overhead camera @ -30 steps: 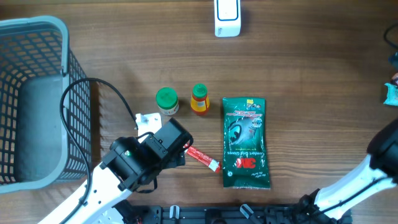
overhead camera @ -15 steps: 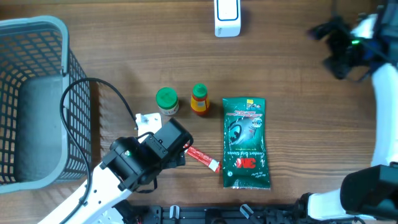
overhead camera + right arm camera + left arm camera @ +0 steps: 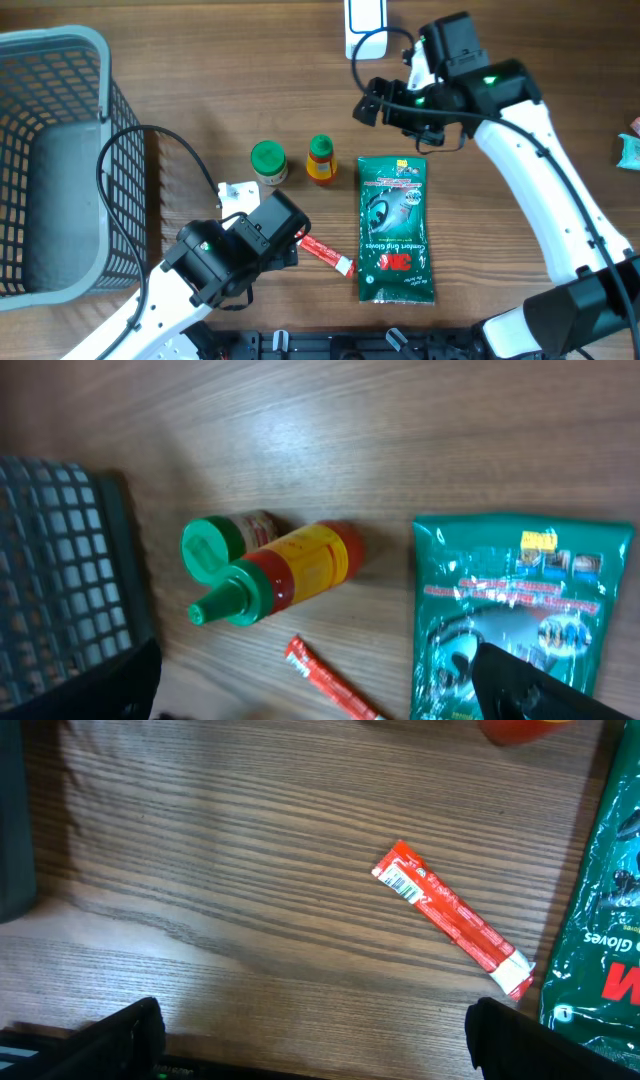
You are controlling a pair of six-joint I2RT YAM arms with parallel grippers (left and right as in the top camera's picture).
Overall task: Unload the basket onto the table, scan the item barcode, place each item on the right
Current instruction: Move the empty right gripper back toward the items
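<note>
Slim red foil sachet (image 3: 455,920), barcode up, lies just ahead of my left gripper (image 3: 310,1025), off-centre between its spread, empty fingers. I should centre first, then pinch its plain end. My right gripper (image 3: 385,105), equally wide and empty, hovers near the white plastic scanner (image 3: 365,28).

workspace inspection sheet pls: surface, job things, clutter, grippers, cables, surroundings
surface: wooden table, flat, no spills seen
job's things: white scanner at the far edge; green pack lying flat; red sachet by the pack's near left corner, barcode facing up; jar and bottle side by side left of the pack's top
clutter: teal object at the right edge, cut off
grippers: left gripper open, empty, beside the sachet; right gripper open, empty, between scanner and pack
cables: black cable loops from the left arm past the basket
surroundings: grey basket at the left
</note>
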